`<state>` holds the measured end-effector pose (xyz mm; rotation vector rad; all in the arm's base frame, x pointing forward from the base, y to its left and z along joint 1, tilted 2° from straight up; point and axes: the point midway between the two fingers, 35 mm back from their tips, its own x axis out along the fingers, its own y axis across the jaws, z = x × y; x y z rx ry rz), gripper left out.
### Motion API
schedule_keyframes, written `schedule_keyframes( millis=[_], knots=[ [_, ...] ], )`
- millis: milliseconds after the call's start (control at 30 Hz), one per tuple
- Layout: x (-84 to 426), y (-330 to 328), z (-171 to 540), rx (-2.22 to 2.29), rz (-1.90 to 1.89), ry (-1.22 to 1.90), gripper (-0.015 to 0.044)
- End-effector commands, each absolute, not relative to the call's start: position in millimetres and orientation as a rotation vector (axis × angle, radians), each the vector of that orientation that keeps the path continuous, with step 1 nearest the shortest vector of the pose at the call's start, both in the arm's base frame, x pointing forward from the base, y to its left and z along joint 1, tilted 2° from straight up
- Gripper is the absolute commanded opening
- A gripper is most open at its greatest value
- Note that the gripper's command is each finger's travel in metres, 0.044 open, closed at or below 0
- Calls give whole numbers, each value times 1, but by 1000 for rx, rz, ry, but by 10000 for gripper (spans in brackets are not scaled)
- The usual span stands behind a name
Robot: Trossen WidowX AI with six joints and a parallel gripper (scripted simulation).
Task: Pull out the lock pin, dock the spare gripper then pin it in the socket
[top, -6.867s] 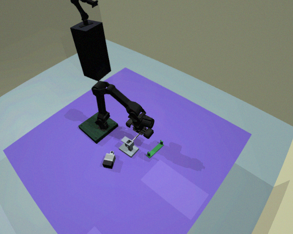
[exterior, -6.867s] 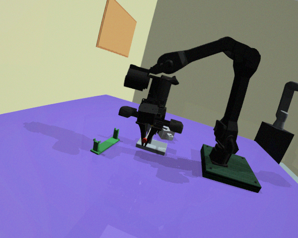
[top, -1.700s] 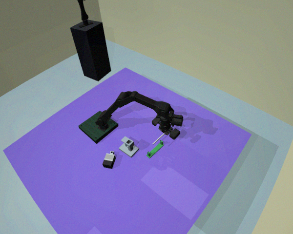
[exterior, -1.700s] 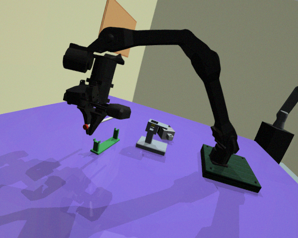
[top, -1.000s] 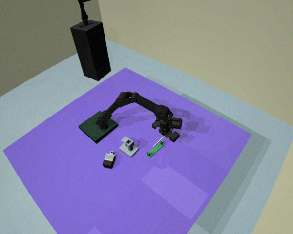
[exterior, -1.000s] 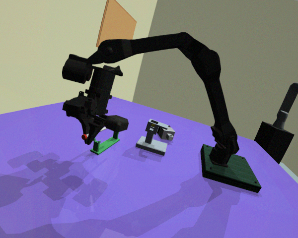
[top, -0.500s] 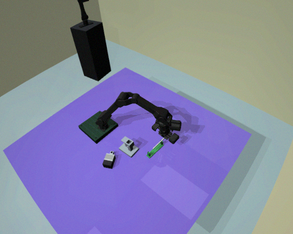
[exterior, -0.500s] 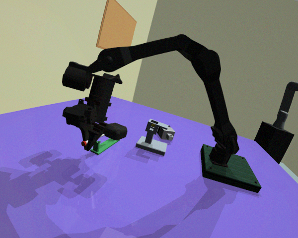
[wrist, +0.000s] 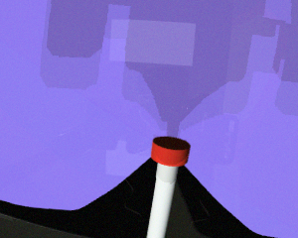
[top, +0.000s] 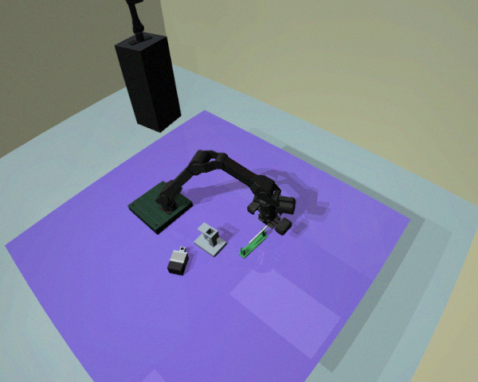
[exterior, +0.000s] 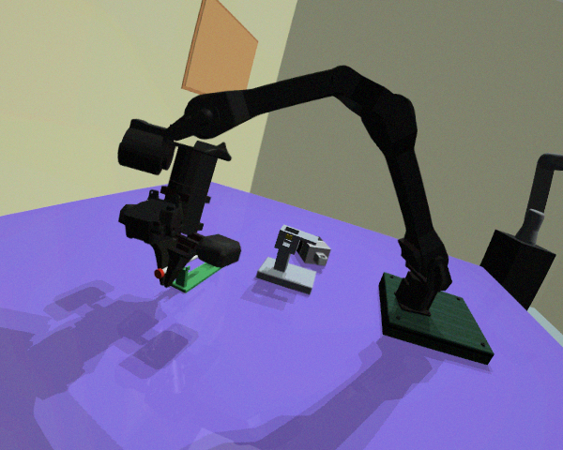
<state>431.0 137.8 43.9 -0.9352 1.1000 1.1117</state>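
My gripper (top: pixel 268 225) (exterior: pixel 165 279) (wrist: pixel 164 162) is shut on the lock pin (top: pixel 257 235) (wrist: pixel 162 203), just behind its red head. The white shaft lies low along the green two-post rack (top: pixel 253 245) (exterior: pixel 200 277); whether it touches the posts cannot be told. The grey mount (top: pixel 209 247) (exterior: pixel 294 279) stands upright, its socket (top: pixel 209 232) (exterior: pixel 287 237) with no pin through it. The spare gripper (top: pixel 178 261) (exterior: pixel 314 252), a light and dark block with a small holed spigot, lies beside the mount, apart from the socket.
The arm's dark green base plate (top: pixel 152 212) (exterior: pixel 447 322) is on the purple mat (top: pixel 148 308) (exterior: pixel 296 367). The arm arches above the mat between base and rack. A black pedestal (top: pixel 148 82) (exterior: pixel 517 266) stands beyond the mat.
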Motion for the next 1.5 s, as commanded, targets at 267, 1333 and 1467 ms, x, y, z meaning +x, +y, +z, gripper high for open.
schedule_keyframes(
  millis=[267,1333,1467],
  knots=[
    [431,138,44,-935,1112,1100,200],
    [422,133,118,-921,1127,1143,200],
    [422,133,110,-920,1127,1144,305]
  ],
)
